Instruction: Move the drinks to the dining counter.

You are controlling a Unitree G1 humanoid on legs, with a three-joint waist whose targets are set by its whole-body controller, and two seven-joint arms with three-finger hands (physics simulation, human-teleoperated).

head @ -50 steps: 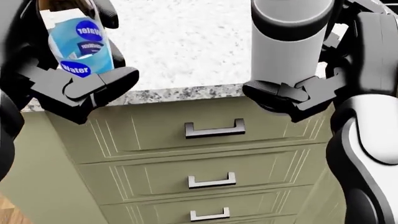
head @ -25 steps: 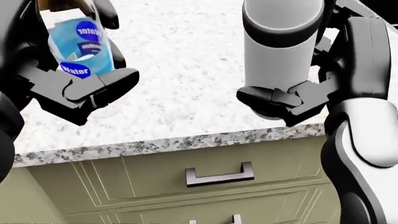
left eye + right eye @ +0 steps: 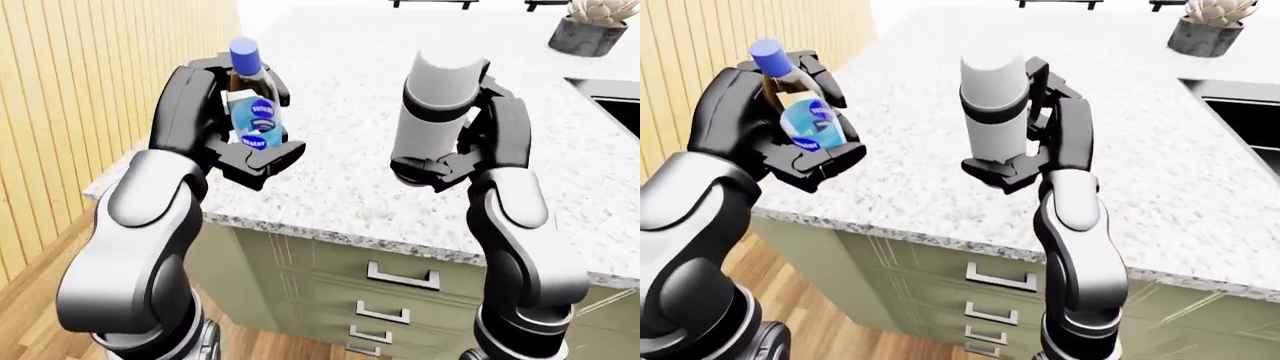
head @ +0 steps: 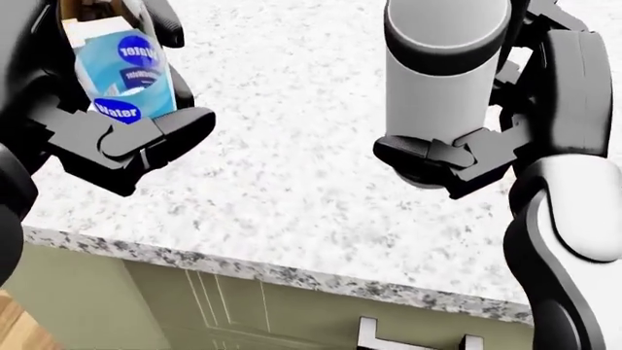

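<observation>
Water bottle (image 3: 252, 112) — blue cap, blue label — beside grey tumbler (image 3: 432, 112).

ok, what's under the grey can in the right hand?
Below the can lies bare speckled counter, with a gap between them. The right hand wraps its lower end, so the can's base is hidden.

- The water bottle (image 3: 252, 112): clear, colourless liquid inside, a blue cap, and a blue label printed "Water". It is tilted a little and held aloft, with the left hand's fingers (image 3: 262, 159) closed round its lower half.
- The grey cylinder drink (image 3: 433, 112): a plain, light grey, upright tumbler with a darker band, with the right hand's fingers (image 3: 437, 166) clasped round its lower end.
</observation>
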